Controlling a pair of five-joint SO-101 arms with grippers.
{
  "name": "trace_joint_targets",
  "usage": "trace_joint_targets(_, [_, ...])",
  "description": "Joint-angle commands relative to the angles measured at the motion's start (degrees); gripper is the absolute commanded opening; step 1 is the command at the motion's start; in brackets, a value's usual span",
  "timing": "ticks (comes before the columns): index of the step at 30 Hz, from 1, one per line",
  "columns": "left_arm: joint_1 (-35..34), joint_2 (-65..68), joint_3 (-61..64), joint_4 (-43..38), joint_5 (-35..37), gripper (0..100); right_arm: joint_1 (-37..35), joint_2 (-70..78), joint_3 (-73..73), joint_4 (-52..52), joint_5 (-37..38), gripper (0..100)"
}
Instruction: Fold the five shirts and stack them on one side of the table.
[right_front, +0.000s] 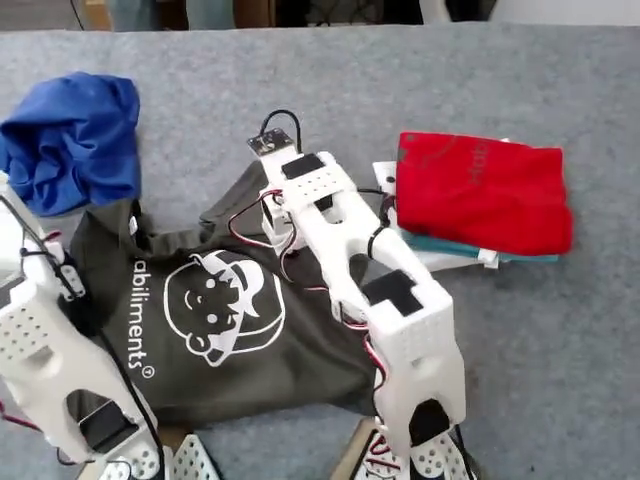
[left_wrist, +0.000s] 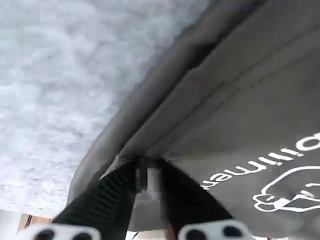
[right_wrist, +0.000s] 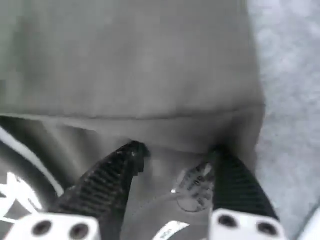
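The dark shirt (right_front: 230, 380) lies print-up on the table (right_front: 560, 350), partly hidden under the right arm (right_front: 400, 300). Right of it a folded red shirt (right_front: 485, 190) tops a stack (right_front: 450, 255) whose lower layers show only as edges, and off its far left corner sits a crumpled blue shirt (right_front: 70, 140). The left gripper (left_wrist: 147, 172) pinches the dark shirt's edge, jaws nearly together; the right gripper (right_wrist: 177, 150) rests on it, jaws spread, a blurred label (right_wrist: 192, 195) between.

- By all signs a robotics lab or test bench.
- Grey felt covers the whole tabletop (right_front: 560, 380).
- Two white printed arms (right_front: 400, 310) with bare wires (right_front: 243, 222) stand at its near edge.
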Motion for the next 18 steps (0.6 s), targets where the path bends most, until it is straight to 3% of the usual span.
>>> trace_joint_targets(1, [-4.44, -0.35, -1.71, 0.88, -3.08, 3, -0.44, 1.45, -0.13, 2.02, -0.53, 0.8])
trace_joint_targets(6, [-10.07, -4.75, 3.47, 0.97, -11.78, 3, -0.44, -0.66, 0.40, 10.46, 0.00, 1.5])
trace_joint_targets(11, [-11.30, -13.27, 18.59, 0.97, -18.29, 3, -0.53, -3.12, 1.63, 18.37, 1.23, 1.5])
trace_joint_targets(18, [-16.22, -27.60, 30.46, 0.97, -26.55, 3, -0.79, -13.41, 13.85, 20.48, 7.21, 1.5])
